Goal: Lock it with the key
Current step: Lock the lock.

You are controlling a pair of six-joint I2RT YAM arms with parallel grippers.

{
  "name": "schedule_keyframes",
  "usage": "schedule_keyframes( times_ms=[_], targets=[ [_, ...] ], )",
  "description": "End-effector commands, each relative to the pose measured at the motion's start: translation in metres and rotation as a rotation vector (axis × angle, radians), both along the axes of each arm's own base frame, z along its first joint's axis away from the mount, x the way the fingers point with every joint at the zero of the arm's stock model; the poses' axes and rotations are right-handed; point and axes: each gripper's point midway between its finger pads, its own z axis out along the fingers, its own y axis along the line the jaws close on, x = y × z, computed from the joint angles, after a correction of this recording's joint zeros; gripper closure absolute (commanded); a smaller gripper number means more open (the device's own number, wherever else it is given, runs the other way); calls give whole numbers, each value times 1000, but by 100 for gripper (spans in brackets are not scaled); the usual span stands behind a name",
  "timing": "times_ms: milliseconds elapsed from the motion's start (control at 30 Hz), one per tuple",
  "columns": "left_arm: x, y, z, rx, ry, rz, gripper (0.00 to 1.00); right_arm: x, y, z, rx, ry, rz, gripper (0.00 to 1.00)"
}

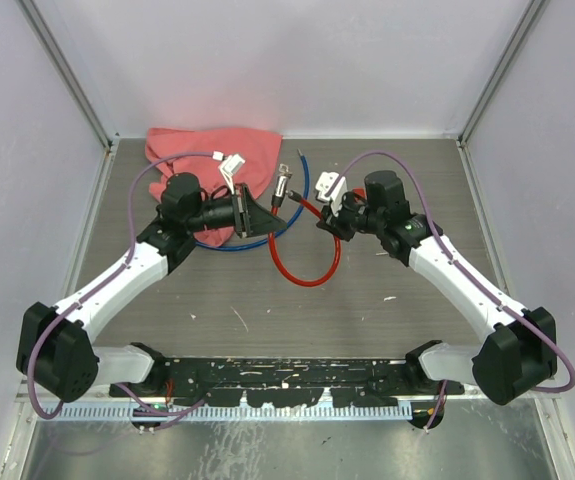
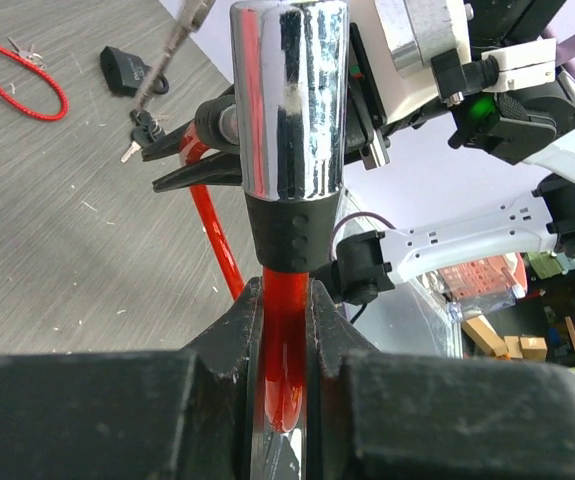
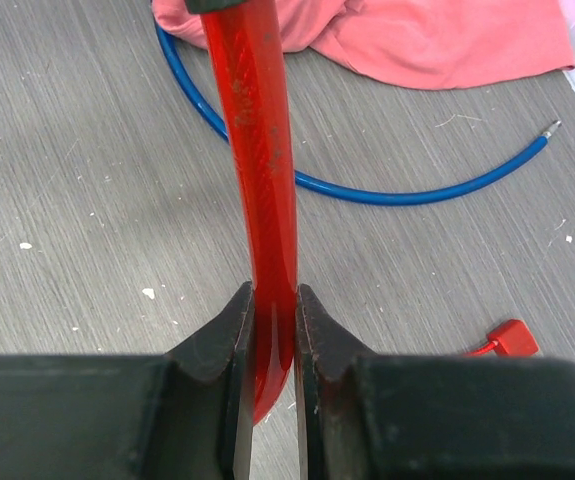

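**Q:** Foreground first: how do the 2 claws stand?
**A:** The left gripper (image 2: pixel 285 330) has its jaws nearly together, clenched on the red cable (image 2: pixel 285 370) just below the cable's lock head. The right gripper (image 3: pixel 272 320) is pinched almost as narrowly on the same red cable, farther along it.

**Q:** How does the lock look?
**A:** The lock head (image 2: pixel 287 100) is a chrome cylinder with a black collar. It stands straight out past the left fingertips, between the 2 grippers. The cable's slack hangs in 1 loop in the air.

**Q:** And the key?
**A:** The keys (image 2: pixel 137 130) are a small bunch beyond the head, beside the right claw's dark tips and hanging from the lock's end.

**Q:** What is in the background?
**A:** A blue cable (image 3: pixel 397 195) curves over the table. A pink cloth (image 1: pixel 207 150) lies by the far wall.
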Motion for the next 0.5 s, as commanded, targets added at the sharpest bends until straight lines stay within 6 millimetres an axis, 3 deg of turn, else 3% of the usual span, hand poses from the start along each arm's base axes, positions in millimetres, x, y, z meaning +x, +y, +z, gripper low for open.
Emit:
schedule_keyframes(
  times_ms=[0, 200, 467],
  targets=[
    [-9, -4, 42, -70, -105, -57, 100, -2, 10, 27, 20, -93, 72, 99],
    [-5, -7, 22, -18, 0, -64, 100, -3, 7, 34, -21, -166, 115, 99],
    [-6, 0, 17, -32, 56, -40, 100, -4, 7, 55, 12, -196, 144, 99]
  ],
)
